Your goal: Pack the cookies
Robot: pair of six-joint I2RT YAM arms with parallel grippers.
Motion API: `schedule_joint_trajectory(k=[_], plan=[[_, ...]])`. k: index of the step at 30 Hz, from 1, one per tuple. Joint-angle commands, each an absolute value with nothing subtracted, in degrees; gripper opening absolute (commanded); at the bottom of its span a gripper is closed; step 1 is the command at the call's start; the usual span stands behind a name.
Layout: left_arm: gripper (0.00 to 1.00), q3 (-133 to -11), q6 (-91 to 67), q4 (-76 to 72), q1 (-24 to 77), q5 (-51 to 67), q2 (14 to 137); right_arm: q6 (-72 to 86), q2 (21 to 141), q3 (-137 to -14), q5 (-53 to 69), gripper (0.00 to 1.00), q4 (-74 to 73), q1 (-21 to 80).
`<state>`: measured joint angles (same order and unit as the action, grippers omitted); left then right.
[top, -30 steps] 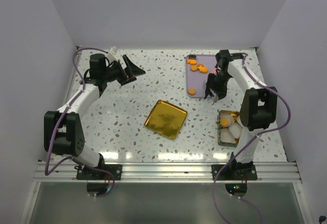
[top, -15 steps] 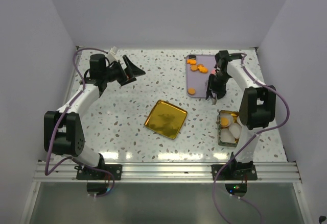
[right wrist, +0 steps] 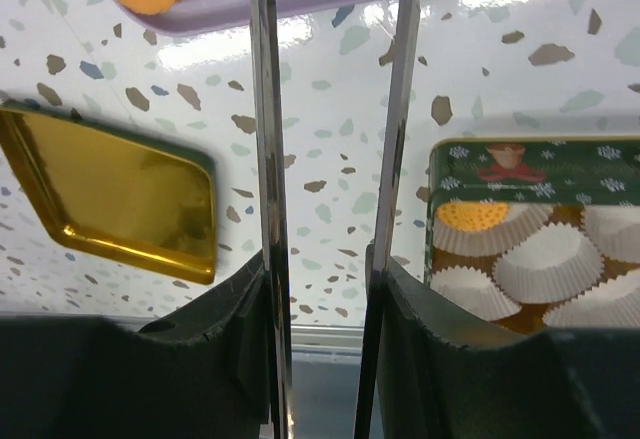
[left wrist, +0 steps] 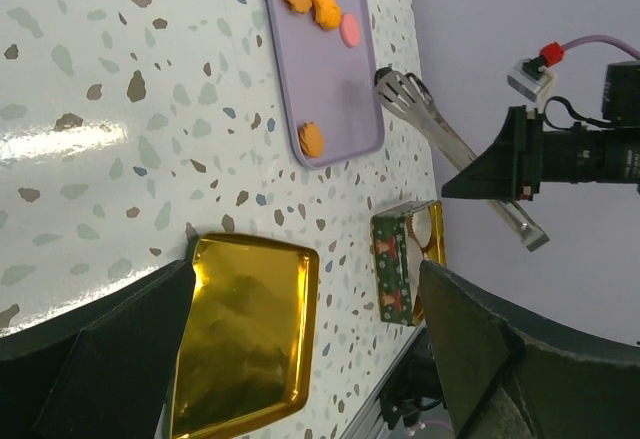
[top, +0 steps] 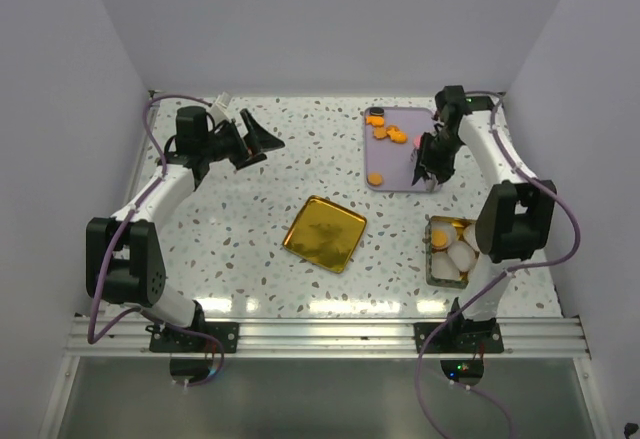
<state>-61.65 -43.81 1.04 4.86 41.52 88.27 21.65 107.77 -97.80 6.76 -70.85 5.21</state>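
Orange round cookies [top: 381, 131] mostly lie unpacked on the lilac rectangular tray [top: 405, 171] at 1 o'clock; one cookie [right wrist: 470, 216] sits in the green tin [right wrist: 520, 164]. Right gripper [right wrist: 320, 289] clamps steel tongs [right wrist: 262, 109]; left gripper [top: 265, 144] gapes.

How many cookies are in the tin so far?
1: an orange cookie in a paper cup at the tin's corner nearest the gold lid. The right arm covers part of the tin, so more may be hidden.

One lavender tray [top: 397, 166], one gold tin lid [top: 324, 233], one green holiday tin [left wrist: 392, 269], one pair of tongs [left wrist: 455, 149] — one pink cookie [left wrist: 349, 29], at least four orange cookies [left wrist: 311, 140].
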Motion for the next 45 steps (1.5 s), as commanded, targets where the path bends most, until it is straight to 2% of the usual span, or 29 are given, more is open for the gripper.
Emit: schedule_joint_trajectory(k=[1,14,22,28,32,41,45], plan=[[1.0,-62.5,-42.4,2.1,4.2,41.5,87.0,22.2,97.4,-97.1,6.1,0.35,-74.2,3.6],[1.0,-61.1,-42.1,0.9,4.2,43.3,89.1,33.1,69.0,-81.0,-2.5,0.36,-79.4,2.1],[1.0,-60.2,-42.2,0.9,4.2,44.4,90.1,39.5,58.8,-73.4,-8.3,0.39,-85.1,1.3],[1.0,-58.9,-43.0,-2.4,4.3,45.1,90.4,42.7,57.5,-66.9,-4.0,0.38,-84.6,0.8],[1.0,-58.8,-42.6,-2.2,4.3,45.4,90.3,42.6,58.5,-66.7,-4.7,0.38,-84.6,0.2],[0.99,-59.3,-42.4,-1.8,4.3,45.4,90.4,38.1,60.1,-60.0,1.9,0.37,-81.0,-11.5],[0.99,-59.7,-42.1,-1.5,4.3,45.1,90.3,36.6,60.6,-57.7,4.7,0.36,-79.5,-13.6]])
